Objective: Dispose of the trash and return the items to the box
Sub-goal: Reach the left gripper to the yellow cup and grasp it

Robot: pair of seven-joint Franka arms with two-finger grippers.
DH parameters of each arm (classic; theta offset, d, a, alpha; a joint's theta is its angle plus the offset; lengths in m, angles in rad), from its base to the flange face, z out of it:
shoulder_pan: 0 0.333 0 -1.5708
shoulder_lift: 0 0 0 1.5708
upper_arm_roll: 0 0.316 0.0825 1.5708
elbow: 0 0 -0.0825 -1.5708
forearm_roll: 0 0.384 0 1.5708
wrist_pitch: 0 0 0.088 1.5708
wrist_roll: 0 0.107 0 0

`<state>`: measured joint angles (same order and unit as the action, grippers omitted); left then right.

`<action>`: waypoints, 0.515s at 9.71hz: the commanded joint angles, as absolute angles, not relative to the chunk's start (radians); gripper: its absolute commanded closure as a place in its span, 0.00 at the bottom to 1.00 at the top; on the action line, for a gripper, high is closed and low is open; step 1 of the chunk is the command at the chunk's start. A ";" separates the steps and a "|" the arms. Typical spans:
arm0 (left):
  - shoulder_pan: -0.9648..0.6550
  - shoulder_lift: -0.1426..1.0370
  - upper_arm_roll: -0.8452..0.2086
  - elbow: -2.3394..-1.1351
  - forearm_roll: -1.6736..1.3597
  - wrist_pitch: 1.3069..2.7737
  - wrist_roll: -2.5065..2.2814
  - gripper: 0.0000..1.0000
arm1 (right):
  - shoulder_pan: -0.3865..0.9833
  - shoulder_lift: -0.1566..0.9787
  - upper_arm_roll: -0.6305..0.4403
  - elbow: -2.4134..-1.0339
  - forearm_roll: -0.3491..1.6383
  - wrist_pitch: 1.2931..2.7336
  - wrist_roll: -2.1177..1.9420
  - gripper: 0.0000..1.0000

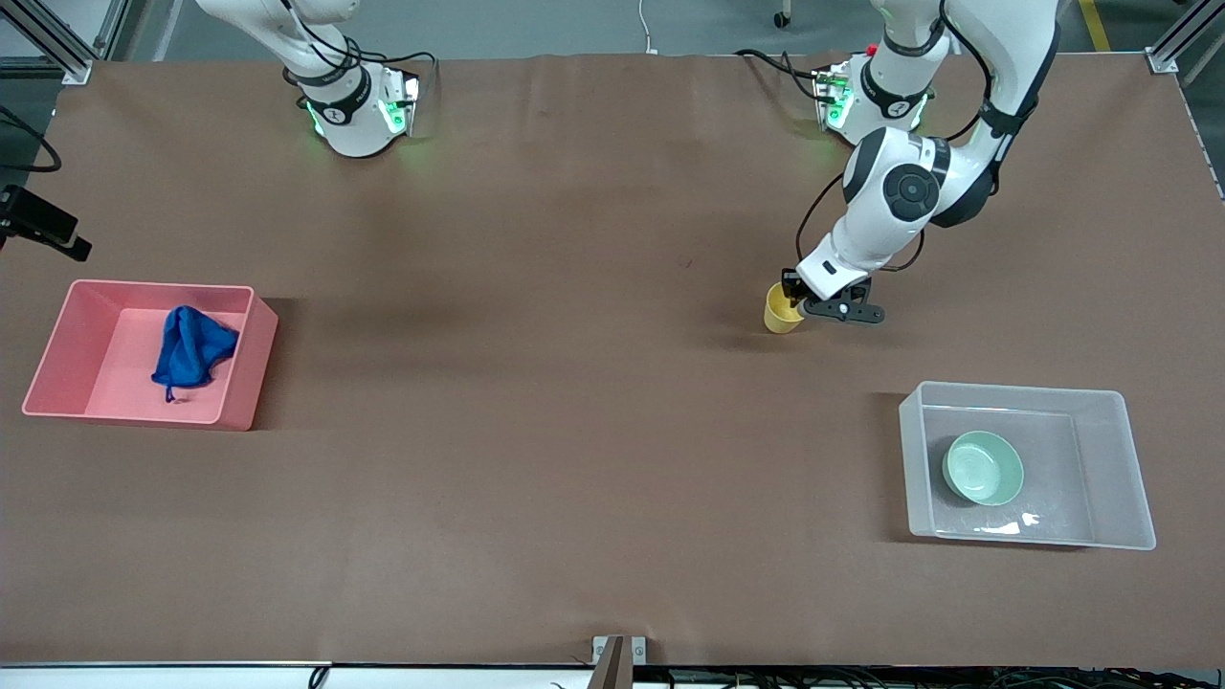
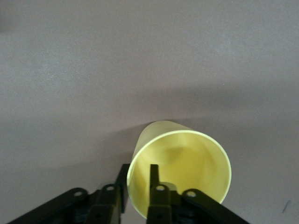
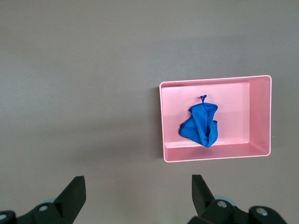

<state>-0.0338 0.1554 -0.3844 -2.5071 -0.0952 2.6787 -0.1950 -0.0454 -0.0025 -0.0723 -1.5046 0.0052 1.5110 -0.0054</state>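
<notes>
Left gripper [image 1: 792, 308] fingers [image 2: 156, 196] close on the rim of the yellow cup [image 1: 782, 309], one finger inside, one outside, mid-counter toward the left arm's end. Mint-green bowl [image 1: 983, 467] sits in the clear box [image 1: 1110, 459] near the front corner at that end. Blue cloth wad [image 1: 191, 348] lies in the pink bin [image 1: 57, 354] by the counter's right-arm edge. Right gripper [image 3: 135, 198] waits high over the counter, fingers spread wide.

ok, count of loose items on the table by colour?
Blue: 1, crumpled blue cloth wad
Yellow: 1, small yellow plastic cup
Mint green: 1, pale mint-green round bowl
Pink: 1, pink rectangular bin
Clear: 1, translucent plastic tub
Total: 5
</notes>
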 commanded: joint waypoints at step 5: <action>-0.026 0.011 -0.152 -2.207 -0.072 2.216 -0.023 1.00 | -0.051 -0.005 -0.067 -1.500 -0.006 1.502 -0.015 0.00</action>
